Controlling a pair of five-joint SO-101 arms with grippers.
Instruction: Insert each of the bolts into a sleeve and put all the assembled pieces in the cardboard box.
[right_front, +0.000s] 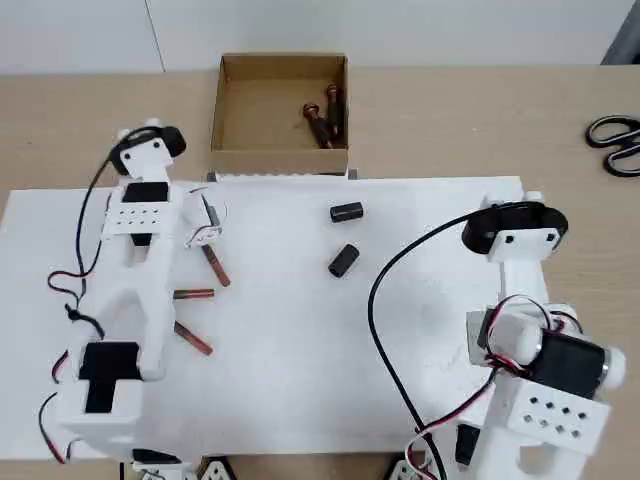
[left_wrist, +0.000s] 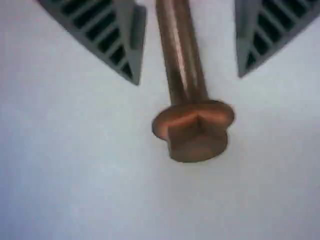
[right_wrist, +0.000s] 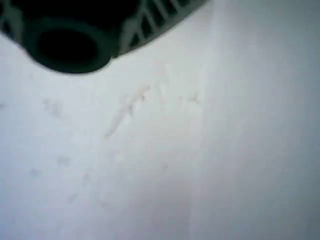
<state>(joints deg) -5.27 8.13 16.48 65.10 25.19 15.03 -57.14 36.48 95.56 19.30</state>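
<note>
Assembled pieces (right_front: 322, 118) lie in the cardboard box (right_front: 228, 100), while short of it the left gripper (left_wrist: 189, 77) straddles a bolt (left_wrist: 192, 130) with jaws spread, the right gripper (right_wrist: 90, 25) seemingly pinches a sleeve (right_wrist: 67, 47), and two more bolts (right_front: 193, 295) and two loose sleeves (right_front: 346, 212) await.

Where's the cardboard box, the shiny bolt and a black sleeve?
cardboard box (right_front: 280, 160), high view, on its front wall.
bolt (left_wrist: 192, 131), left wrist view, on its wide head.
sleeve (right_front: 346, 212), high view, on the middle of the one nearer the box.
</note>
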